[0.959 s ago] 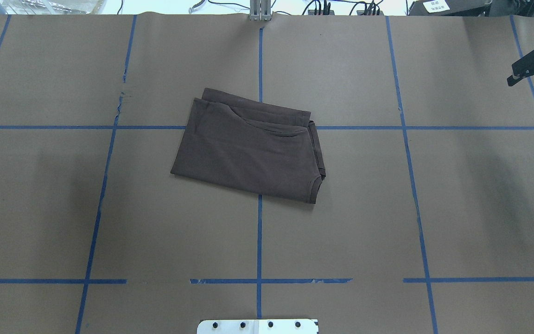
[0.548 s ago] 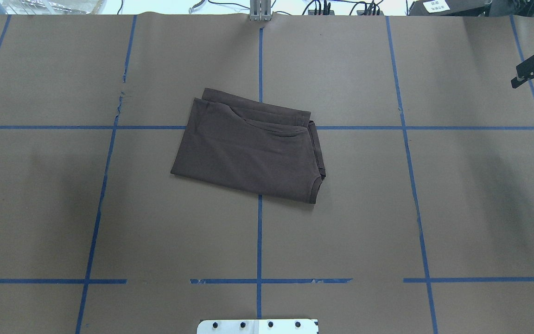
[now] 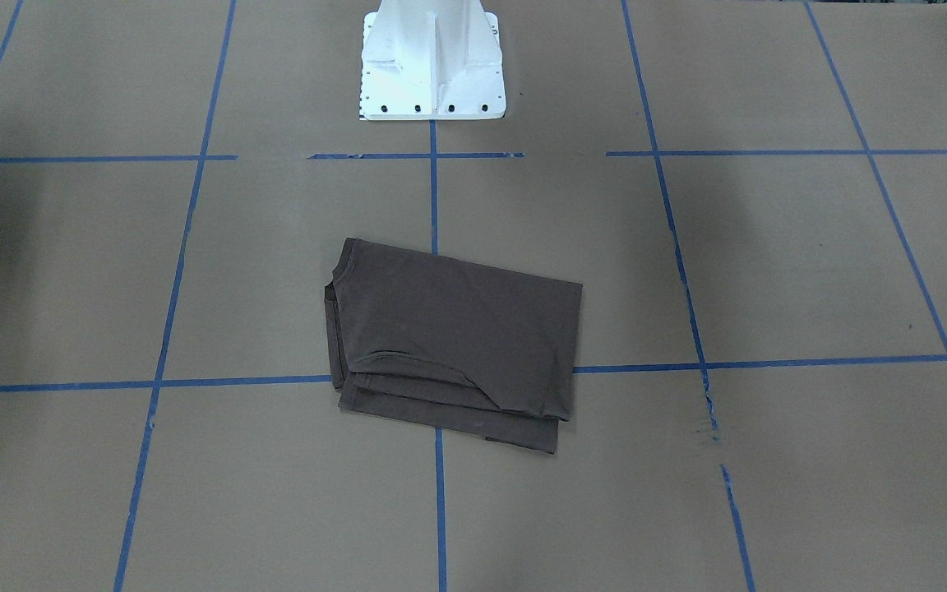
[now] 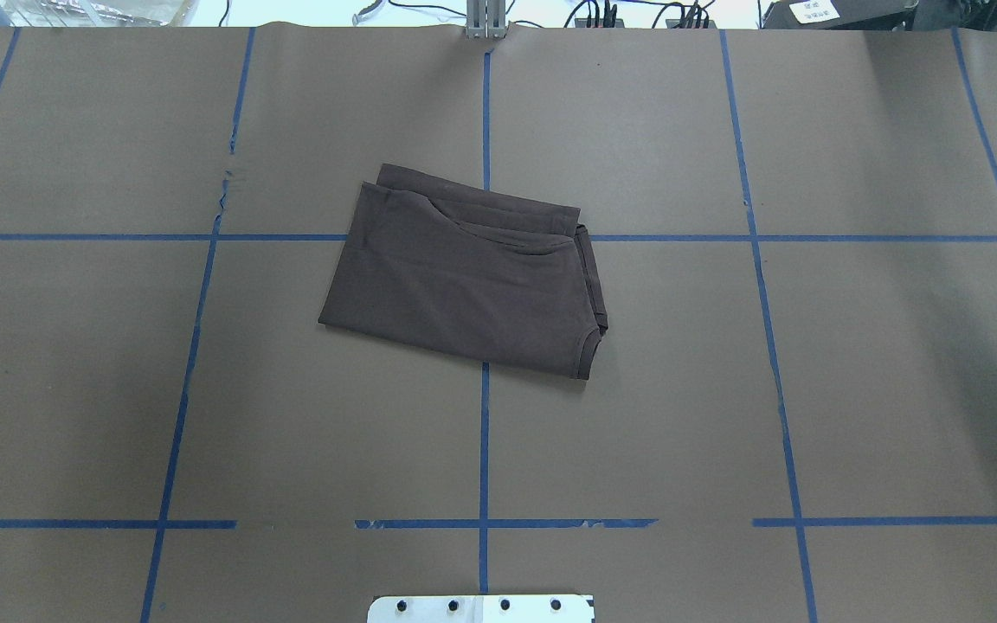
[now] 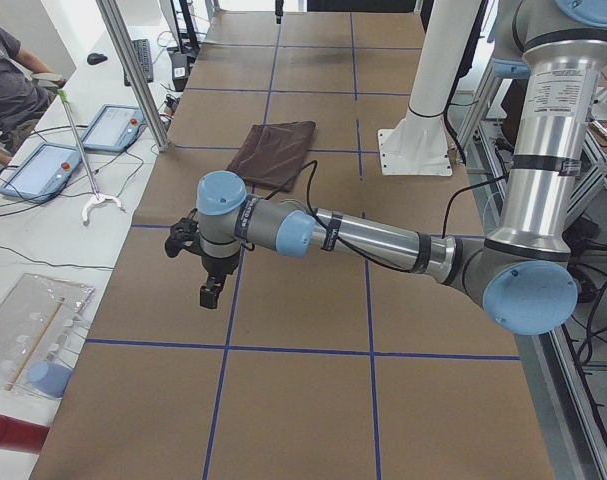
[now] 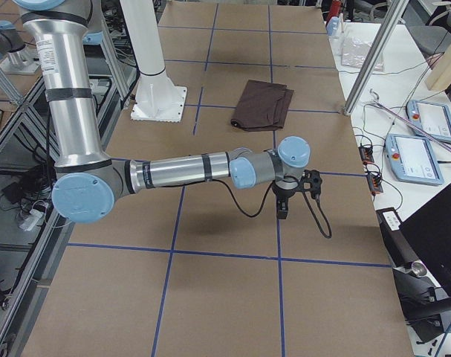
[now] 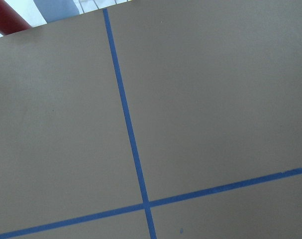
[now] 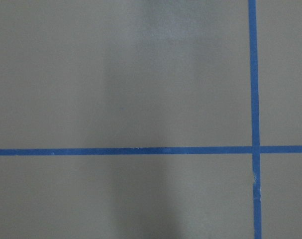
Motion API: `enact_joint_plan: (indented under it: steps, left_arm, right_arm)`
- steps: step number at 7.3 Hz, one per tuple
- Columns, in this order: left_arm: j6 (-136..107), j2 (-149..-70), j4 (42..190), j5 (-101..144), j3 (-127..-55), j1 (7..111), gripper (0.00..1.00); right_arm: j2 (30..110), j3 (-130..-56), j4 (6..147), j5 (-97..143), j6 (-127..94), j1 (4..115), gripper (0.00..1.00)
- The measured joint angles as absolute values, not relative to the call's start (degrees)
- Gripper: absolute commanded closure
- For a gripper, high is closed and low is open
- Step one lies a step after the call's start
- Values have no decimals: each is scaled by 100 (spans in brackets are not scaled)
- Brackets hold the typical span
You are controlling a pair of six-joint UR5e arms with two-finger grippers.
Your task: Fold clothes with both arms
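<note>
I find the left arm [image 5: 383, 240] stretched high over the brown-paper table [image 4: 118, 389], out past the 9 o'clock edge of my overhead picture. The left gripper [image 5: 211, 290] hangs fingers-down above the paper and off its surface. I see it only from the side camera, and its fingers are apart. Its wrist camera looks down on paper and a crossing of blue tape [image 7: 146, 204].

The T-shirt [image 4: 464, 277] lies flat in a slanted folded rectangle at mid-table, a little toward 12 o'clock, straddling the centre tape line. Its ribbed edge [image 4: 594, 290] faces 3 o'clock, with stacked layers showing along its 12 o'clock side. The white pedestal [image 4: 481, 608] sits at 6 o'clock. Both grippers are well apart from the shirt.

The right arm [image 6: 180, 172] reaches toward the 3 o'clock end. The right gripper [image 6: 282, 208] hangs above the paper, and overhead it shows only as a black sliver at the frame's edge. Its fingers stand apart.
</note>
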State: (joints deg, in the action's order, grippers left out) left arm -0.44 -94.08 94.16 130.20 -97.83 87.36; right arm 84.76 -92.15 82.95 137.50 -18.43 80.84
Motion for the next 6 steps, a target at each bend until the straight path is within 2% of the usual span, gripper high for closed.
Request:
enact_joint_plan:
  steps: [2,6]
  left_arm:
    - [88,-8999,9496,13149,-9907,8757,0]
    - [133,-8835,9697,13272,-9873,8768,0]
  right_arm:
    - [8698,-9302,8307,13724,-1617,8111,0]
    - [8804,-9313,8299,13654,-1565,8087,0]
